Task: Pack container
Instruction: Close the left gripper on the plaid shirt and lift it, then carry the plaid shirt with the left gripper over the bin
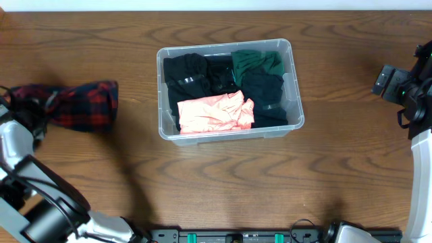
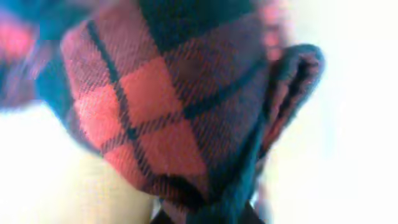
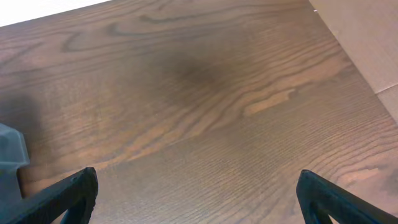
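**While one gripper pinches plaid, the other stands wide apart**

Where the left wrist camera looks past its own fingers, a red-and-navy plaid garment (image 2: 155, 112) fills about half the view. Its folds gather down to a dark point at the bottom edge. The fingers themselves are hidden by the fabric. The left gripper (image 1: 27, 106) is closed tight, pinched on one end of that plaid garment. Seen from above, the garment stretches rightward from the gripper at the far left of the wooden table (image 1: 223, 182).

Further along, at the middle of the table, sits the container (image 1: 229, 137), upright and well apart from the plaid garment. It is already well filled. A salmon-pink garment (image 1: 212, 111) lies at its front and black garments (image 1: 189, 74) lie along the left and right. A dark green garment (image 1: 256, 62) is tucked into the back right corner.

Farthest off, at the right edge of the table, is the right gripper (image 3: 198, 198). Its black fingers (image 3: 68, 196) are spread as wide as they go. They hold nothing, touch nothing, and only bare wood grain shows between them.
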Robot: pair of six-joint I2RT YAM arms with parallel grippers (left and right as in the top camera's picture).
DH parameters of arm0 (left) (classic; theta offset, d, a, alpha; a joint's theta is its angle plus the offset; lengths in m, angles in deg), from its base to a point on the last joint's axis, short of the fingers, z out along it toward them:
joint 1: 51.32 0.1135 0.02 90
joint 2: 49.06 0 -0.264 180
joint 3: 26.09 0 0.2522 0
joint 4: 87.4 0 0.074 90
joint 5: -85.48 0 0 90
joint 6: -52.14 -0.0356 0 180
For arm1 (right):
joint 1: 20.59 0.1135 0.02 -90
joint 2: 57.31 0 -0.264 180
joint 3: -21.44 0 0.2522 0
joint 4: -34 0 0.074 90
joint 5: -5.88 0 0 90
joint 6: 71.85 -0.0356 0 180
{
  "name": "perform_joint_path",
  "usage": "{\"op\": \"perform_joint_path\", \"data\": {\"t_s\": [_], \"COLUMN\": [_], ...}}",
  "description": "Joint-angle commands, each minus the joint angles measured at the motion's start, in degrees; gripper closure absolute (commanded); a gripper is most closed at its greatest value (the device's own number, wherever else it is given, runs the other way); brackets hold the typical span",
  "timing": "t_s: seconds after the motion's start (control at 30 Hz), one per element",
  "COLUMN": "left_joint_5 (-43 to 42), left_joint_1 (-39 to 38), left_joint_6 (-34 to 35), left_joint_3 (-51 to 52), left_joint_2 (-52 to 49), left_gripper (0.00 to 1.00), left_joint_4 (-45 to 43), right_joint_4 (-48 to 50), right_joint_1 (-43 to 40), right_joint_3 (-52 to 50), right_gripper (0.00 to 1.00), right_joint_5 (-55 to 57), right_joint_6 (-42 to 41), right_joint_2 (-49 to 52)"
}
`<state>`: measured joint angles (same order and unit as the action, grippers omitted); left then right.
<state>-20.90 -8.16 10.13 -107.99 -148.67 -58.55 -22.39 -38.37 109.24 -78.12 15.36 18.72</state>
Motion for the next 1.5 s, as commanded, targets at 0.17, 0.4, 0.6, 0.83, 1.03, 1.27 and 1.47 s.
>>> {"op": "perform_joint_path", "data": {"t_s": [0.17,0.4,0.6,0.83,1.03,1.27,1.47], "left_joint_5": [-15.5,-37.5,-55.0,-72.4,-73.7,-73.6,-73.6], "left_joint_1": [-2.8,-8.7,-16.7,-28.6,-36.1,-42.0,-46.4], "left_joint_6": [-9.4,-11.9,-1.2,3.8,4.3,4.2,4.2], "left_joint_3": [-0.3,-0.6,-3.1,-4.5,-4.6,-4.6,-4.6], "left_joint_2": [8.8,12.5,13.2,13.2,13.2,13.2,13.2], "left_gripper": [0.94,0.94,0.94,0.94,0.94,0.94,0.94], "left_joint_4": [-10.2,-33.2,-53.5,-69.8,-70.1,-70.6,-70.6], "right_joint_4": [-0.1,-0.1,-0.1,-0.1,-0.1,-0.1,-0.1], "right_joint_1": [-0.2,-0.2,-0.2,-0.2,-0.2,-0.2,-0.2], "right_joint_3": [0.1,0.1,0.1,0.1,0.1,0.1,0.1], "right_gripper": [0.01,0.01,0.01,0.01,0.01,0.01,0.01], "right_joint_5": [0.0,0.0,0.0,0.0,0.0,0.0,0.0], "right_joint_6": [-0.4,-0.4,-0.4,-0.4,-0.4,-0.4,-0.4], "right_joint_2": [0.1,0.1,0.1,0.1,0.1,0.1,0.1]}}
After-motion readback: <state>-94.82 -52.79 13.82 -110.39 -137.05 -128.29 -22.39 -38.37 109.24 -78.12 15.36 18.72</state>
